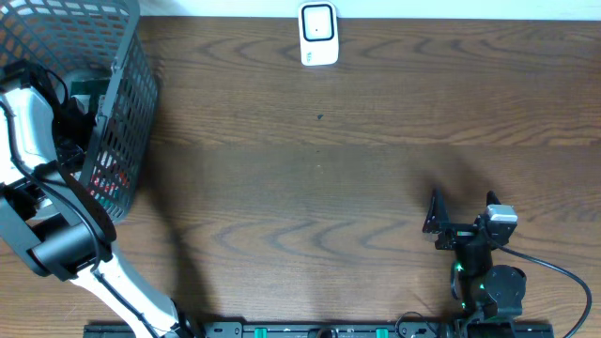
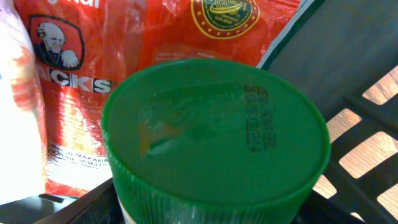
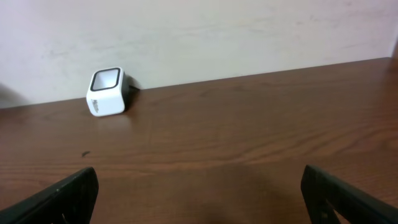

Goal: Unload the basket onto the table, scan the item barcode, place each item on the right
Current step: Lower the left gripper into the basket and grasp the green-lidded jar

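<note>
The item, a container with a green ribbed lid [image 2: 214, 137], fills the left wrist view and stands inside the black mesh basket [image 1: 122, 103]. My left arm [image 1: 23, 117] reaches into that basket. Its fingers show on either side of the container, but whether they touch it is unclear. The white barcode scanner [image 1: 318, 35] stands at the table's far edge, also seen as the scanner [image 3: 107, 91] by the wall. My right gripper [image 1: 460, 218] is held raised at the front right, open [image 3: 199, 193], nothing between its fingers.
A red snack bag [image 2: 81, 74] and a pale packet [image 2: 15, 112] lie behind the container in the basket. Basket walls [image 2: 367, 149] close in on the right. Bare wooden table [image 1: 310, 188] stretches between basket and scanner.
</note>
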